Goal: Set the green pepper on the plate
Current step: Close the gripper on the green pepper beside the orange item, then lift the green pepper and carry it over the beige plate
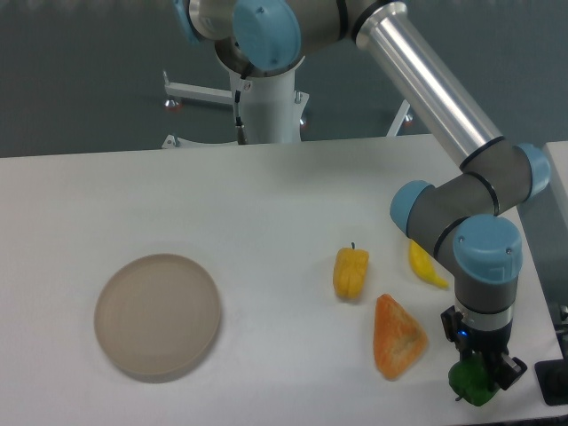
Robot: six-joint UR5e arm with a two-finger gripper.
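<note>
The green pepper is small, glossy and dark green, at the table's front right edge. My gripper points down at a slant onto it, its black fingers closed against the pepper and hiding its top right side. The pepper is held above the table. The plate is a round beige disc with a low rim at the front left, with nothing on it, far from the gripper.
A yellow-orange pepper with a dark stem stands mid-table. An orange wedge-shaped food item lies just left of the gripper. A yellow banana-like item lies behind, partly hidden by the arm's wrist. A dark object sits at the right edge.
</note>
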